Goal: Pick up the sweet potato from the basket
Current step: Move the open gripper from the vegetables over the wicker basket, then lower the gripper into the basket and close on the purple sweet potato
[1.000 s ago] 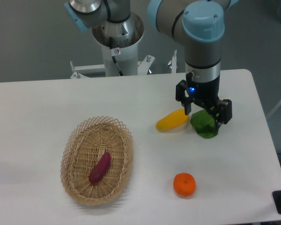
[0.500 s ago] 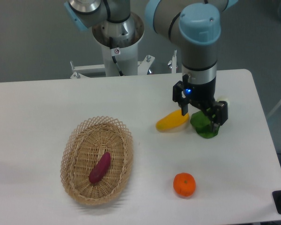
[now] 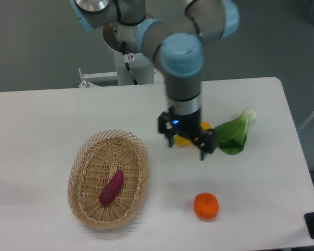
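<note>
The sweet potato lies inside the basket in the lower left of the frame, well apart from the gripper, which hangs above the table near the centre, up and to the right of the basket. The two dark fingers point down with a wide gap between them and hold nothing.

The sweet potato is a small, smooth, reddish-purple tuber with tapered ends, lying on a slant across the basket's floor. The basket is oval, woven of light-tan wicker, with a tight-woven bottom and a lacy openwork rim.

Just behind the gripper, a yellow fruit shows only partly, most of it hidden by the fingers. To the right of it lies a leafy green vegetable with a pale stalk end pointing to the upper right. A round orange with a slightly dimpled skin sits toward the lower right, apart from everything else. The table is white and smooth with rounded corners.
</note>
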Controlling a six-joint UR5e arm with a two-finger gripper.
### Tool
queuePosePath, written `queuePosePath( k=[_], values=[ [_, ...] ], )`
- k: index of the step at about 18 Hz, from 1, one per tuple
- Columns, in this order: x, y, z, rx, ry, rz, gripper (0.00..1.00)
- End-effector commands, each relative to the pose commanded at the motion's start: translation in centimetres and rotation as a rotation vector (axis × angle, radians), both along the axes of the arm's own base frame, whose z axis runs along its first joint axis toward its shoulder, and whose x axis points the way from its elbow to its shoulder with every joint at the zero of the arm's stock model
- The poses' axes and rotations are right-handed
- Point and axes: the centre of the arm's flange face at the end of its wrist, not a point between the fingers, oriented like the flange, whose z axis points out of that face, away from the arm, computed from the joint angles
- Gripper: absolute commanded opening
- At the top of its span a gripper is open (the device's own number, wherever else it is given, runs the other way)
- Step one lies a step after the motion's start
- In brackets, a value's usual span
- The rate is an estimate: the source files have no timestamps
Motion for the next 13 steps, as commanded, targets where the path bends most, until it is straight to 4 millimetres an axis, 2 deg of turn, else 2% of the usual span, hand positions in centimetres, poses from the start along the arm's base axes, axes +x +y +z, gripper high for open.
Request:
queuePosePath(
  k=[4,5,7,10,13],
  values=[
    [5.3,1.2,-3.0,-0.039,-0.056,-0.014,1.0],
    [6.2,1.6,-4.4,-0.054,-0.072,-0.002,1.0],
    [7.0,2.6,-6.6,-0.083,-0.092,-0.006,1.0],
    [8.4,4.3,-8.4,-0.087,-0.095,-0.03,1.0],
    [9.2,4.8,-10.1,-0.104,-0.1,-0.043,1.0]
  ],
)
